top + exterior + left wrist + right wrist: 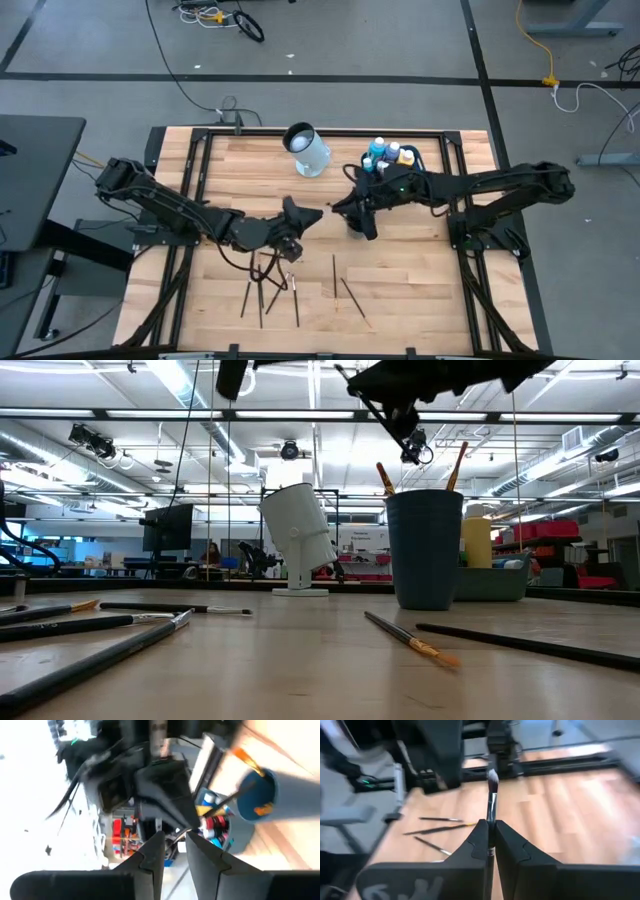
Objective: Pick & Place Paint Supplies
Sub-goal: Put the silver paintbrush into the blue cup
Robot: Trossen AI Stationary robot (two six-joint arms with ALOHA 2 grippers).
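My right gripper (pixel 490 824) is shut on a paintbrush (pixel 493 795) above the table's middle, well higher than the rim of the dark blue cup (pixel 425 550). Two brushes (pixel 385 478) stand in that cup, leaning on its rim. My left gripper (pixel 175 840) hangs open just to the left of the right one (pixel 342 207), fingers level, nothing between them. Several more paintbrushes (pixel 270 290) lie flat on the near part of the table. Small paint bottles (pixel 385 153) stand in the teal tub (pixel 492 582) at the far right. My right gripper pinches the paintbrush between its two fingers on the dark handle just behind the silver ferrule (pixel 492 820). The brush slants across the fingers, its handle end pointing down. Its bristle tip (pixel 492 777) sticks out past the fingertips toward the table's left, and the brush is clear of the table.
A white and pale blue jug (pixel 308 148) stands tilted at the far middle. Two brushes (pixel 345 285) lie to the right of the main heap. The wood tabletop (pixel 420 290) lies bare at the near right.
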